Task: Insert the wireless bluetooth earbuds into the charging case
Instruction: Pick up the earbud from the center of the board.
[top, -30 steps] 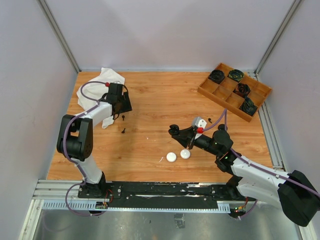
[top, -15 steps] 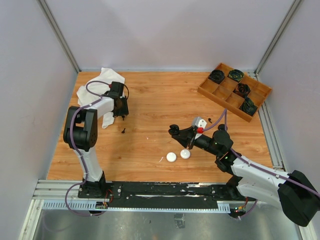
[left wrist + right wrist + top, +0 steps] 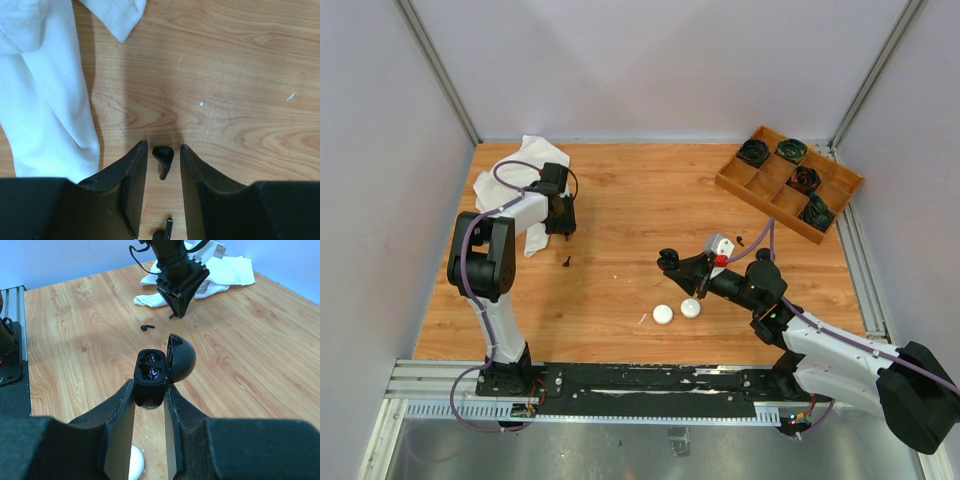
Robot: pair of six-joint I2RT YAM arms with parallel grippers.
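Left side: left gripper (image 3: pixel 163 145) low over tabletop (image 3: pixel 240 75), fingers narrowly straddling black earbud (image 3: pixel 162 156); slim gaps either side, can't tell if it's pinched. second black earbud (image 3: pixel 165 231) lies just in front, white cloth (image 3: pixel 45 100) beside. Right side: right gripper (image 3: pixel 150 390) clamped on black charging case (image 3: pixel 150 371), lid open, both wells showing. white round cases (image 3: pixel 663 314) on tabletop near it.

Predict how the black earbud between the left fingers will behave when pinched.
The black earbud is tiny and looks like plastic, so it is probably very light and rigid. Its rounded head and thin stem give the fingers little flat surface, so it may twist or squirt out. It looks smooth, so it will likely slide easily on the wooden table.
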